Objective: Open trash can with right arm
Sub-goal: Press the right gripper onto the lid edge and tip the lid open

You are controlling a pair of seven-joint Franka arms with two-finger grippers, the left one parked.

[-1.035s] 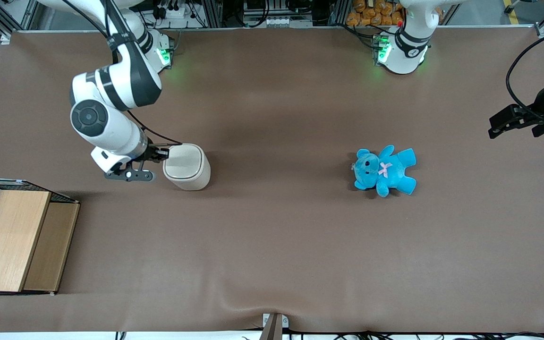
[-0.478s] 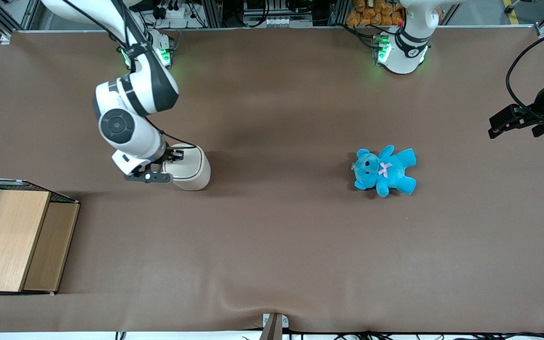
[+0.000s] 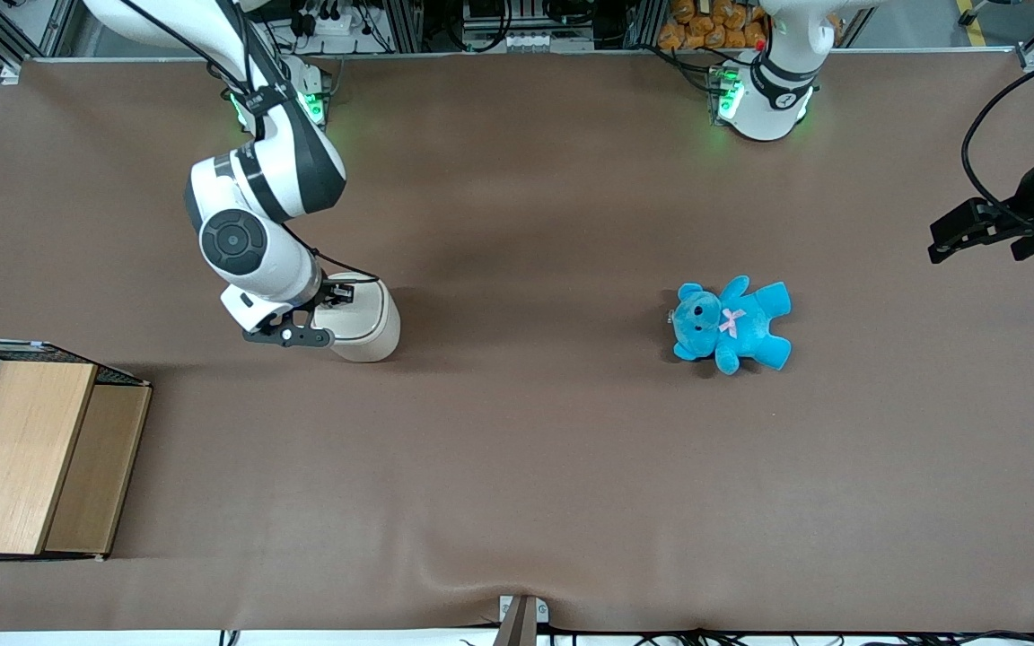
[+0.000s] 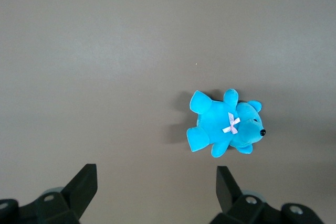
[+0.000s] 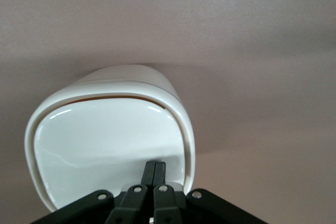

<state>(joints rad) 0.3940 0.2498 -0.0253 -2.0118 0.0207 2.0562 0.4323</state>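
The hand [image 5: 154, 174], fingers pressed together and holding nothing, rests on the lid edge of the trash can [image 3: 363, 318], which stands on the desk [image 3: 535, 467]. A push off-centre could tip the light bin.

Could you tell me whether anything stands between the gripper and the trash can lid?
Nothing visible does. The gripper is shut, its tips over the lid of the trash can, at the lid's edge. The teddy bear lies well off toward the parked arm's end of the table, the wooden box nearer the front camera.
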